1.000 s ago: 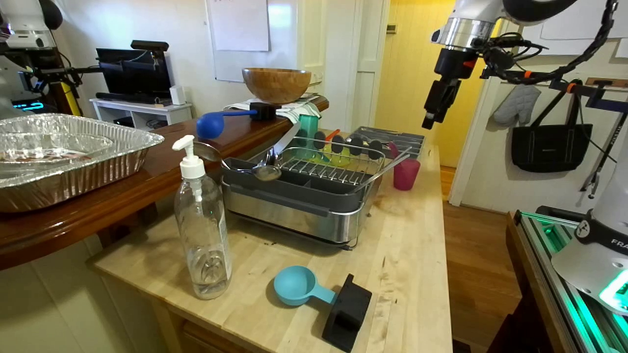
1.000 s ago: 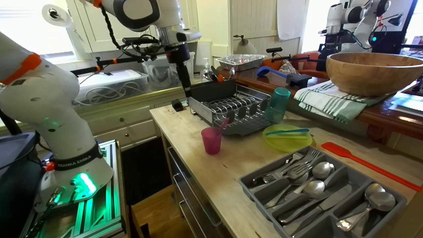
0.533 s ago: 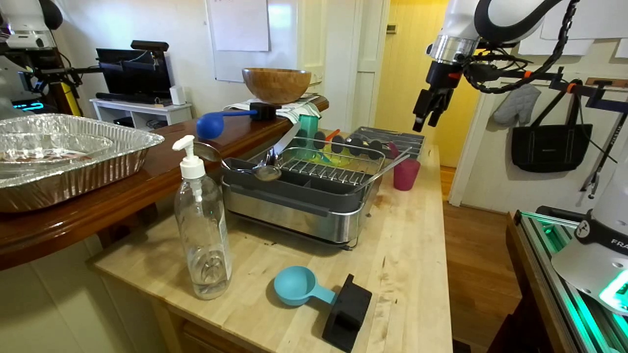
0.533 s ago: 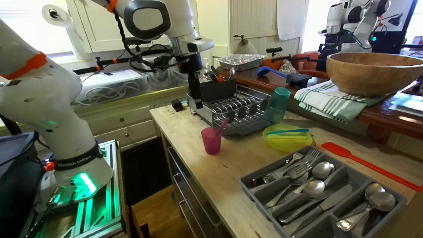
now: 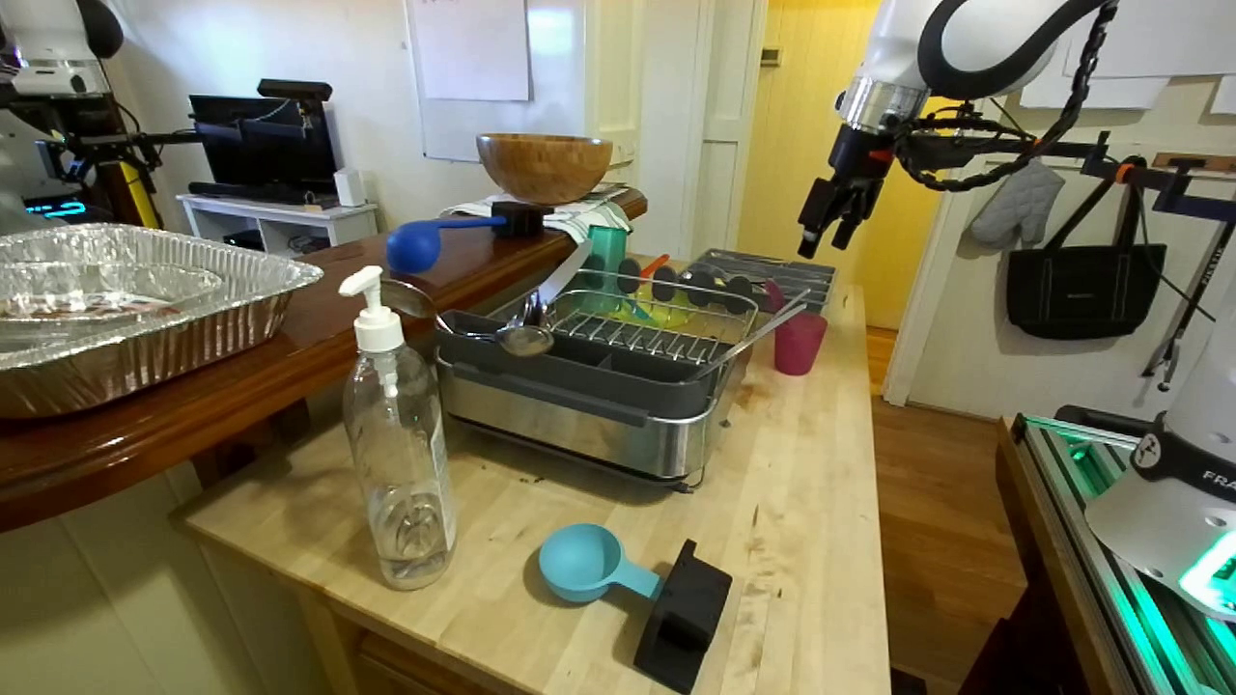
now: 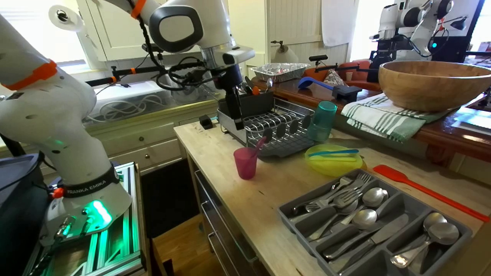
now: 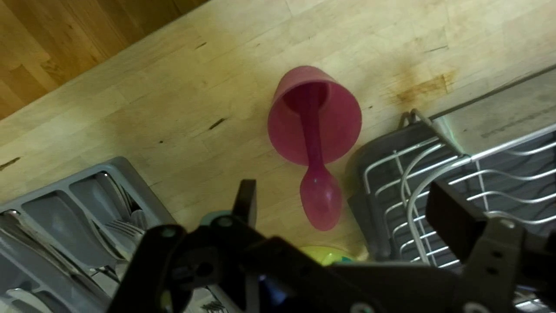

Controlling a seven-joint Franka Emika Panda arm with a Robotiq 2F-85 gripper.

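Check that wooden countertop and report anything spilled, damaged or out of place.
An orange-brown stain beside the dish rack stands out against the pale wooden countertop; whether it's wet, I can't tell. Short dark marks like nicks dot the wood. The pink cup stands upright.

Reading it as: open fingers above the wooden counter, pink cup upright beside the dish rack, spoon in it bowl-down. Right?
One slip: the pink spoon is bowl-up. The wrist view shows its handle in the pink cup, bowl out past the rim. Rest holds: open fingers above the wooden counter, cup upright beside the dish rack.
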